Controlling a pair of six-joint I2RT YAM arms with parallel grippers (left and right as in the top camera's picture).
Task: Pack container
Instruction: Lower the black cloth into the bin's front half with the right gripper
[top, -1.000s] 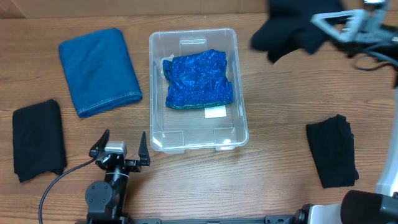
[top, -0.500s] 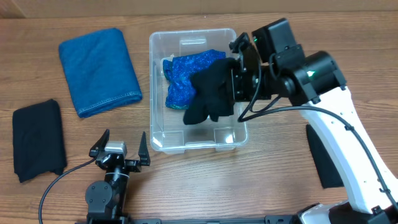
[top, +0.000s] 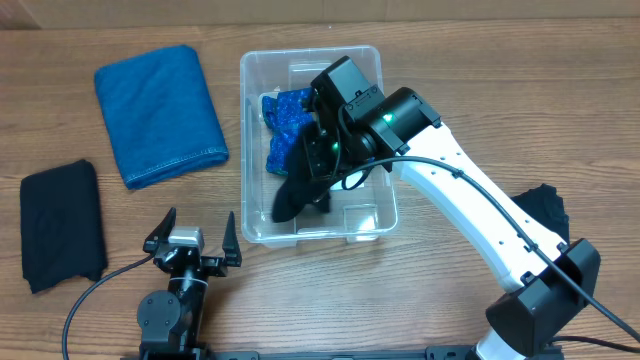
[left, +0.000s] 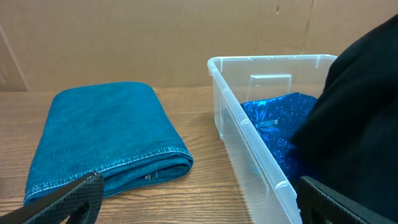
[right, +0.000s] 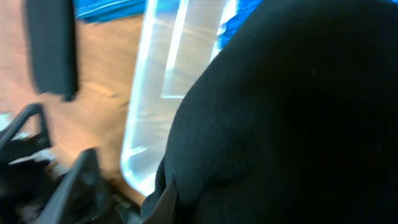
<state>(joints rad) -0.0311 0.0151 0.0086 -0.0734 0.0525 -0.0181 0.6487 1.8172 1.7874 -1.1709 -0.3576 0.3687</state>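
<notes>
At table (top: 500, 60) centre: container (top: 300, 53) holds blue patterned cloth (top: 283, 122); black cloth (top: 293, 192) hangs into its near half. Right gripper (top: 318, 160), reaching in from right side, clamps black cloth's top. Left gripper (top: 192, 238) sits low before container's front-left corner, jaws spread wide.

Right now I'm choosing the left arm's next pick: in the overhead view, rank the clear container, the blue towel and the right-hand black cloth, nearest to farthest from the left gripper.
From the left gripper:
1. clear container, just to its right.
2. blue towel, ahead, slightly to the left.
3. black cloth, far to the right, partly hidden.
</notes>
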